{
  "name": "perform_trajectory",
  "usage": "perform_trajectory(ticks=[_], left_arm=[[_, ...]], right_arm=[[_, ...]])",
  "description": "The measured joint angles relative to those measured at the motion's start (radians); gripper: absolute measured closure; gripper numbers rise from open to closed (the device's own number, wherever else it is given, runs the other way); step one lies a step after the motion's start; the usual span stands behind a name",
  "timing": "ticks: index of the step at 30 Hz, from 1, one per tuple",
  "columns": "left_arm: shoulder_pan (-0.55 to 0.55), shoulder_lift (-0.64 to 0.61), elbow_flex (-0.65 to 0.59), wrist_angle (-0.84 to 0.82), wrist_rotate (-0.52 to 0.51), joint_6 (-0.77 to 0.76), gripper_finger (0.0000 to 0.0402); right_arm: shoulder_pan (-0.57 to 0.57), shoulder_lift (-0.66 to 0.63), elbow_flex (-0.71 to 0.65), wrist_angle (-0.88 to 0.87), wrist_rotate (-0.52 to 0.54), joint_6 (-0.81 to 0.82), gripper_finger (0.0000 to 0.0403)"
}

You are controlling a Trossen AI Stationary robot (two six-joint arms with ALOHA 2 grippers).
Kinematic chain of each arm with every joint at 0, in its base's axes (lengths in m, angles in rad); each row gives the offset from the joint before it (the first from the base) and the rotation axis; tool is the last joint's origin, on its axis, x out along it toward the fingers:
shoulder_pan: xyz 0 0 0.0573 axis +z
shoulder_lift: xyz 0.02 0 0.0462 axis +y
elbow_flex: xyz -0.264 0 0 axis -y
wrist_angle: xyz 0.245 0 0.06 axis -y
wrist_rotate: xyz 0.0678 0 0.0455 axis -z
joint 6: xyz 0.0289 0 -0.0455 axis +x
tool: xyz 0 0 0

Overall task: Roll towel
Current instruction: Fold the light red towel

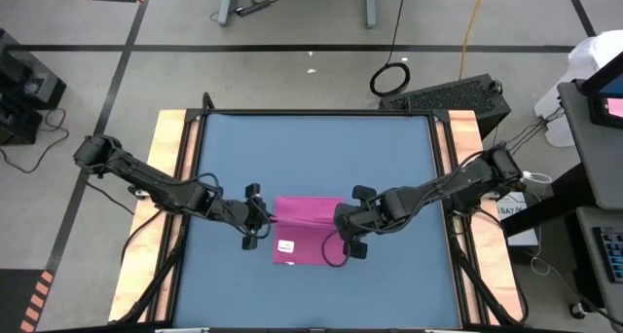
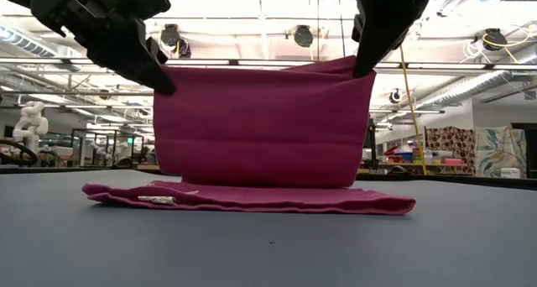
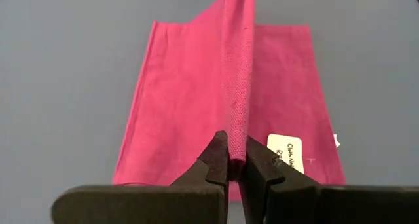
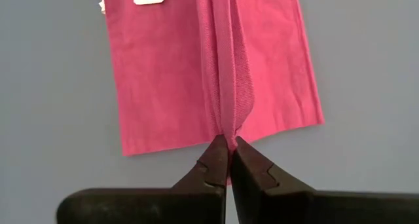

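Above the blue table (image 1: 311, 148), left gripper (image 2: 168, 84) and right gripper (image 2: 362, 69) each pinched tight on a top corner of the towel (image 2: 264, 127), lower part folded flat below, white tag (image 2: 157, 200) near left.

The high camera looks straight down on the whole table (image 1: 311, 138). The low one sits at table height, facing level across it, close to the towel (image 2: 264, 127) (both share it). Each wrist camera peers closely down, probably steeply, the left one toward 3 o'clock, the right one toward 9 o'clock.
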Motion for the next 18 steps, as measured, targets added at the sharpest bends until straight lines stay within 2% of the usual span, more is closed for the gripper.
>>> perform_trajectory(ticks=[7, 18], left_arm=[[-0.006, 0.000, 0.000, -0.004, 0.052, -0.001, 0.0383], [-0.024, 0.000, 0.000, -0.003, 0.053, -0.010, 0.0383]], right_arm=[[0.017, 0.008, 0.000, 0.026, -0.004, 0.013, 0.0401], [0.034, 0.053, 0.000, 0.037, -0.002, 0.028, 0.0401]])
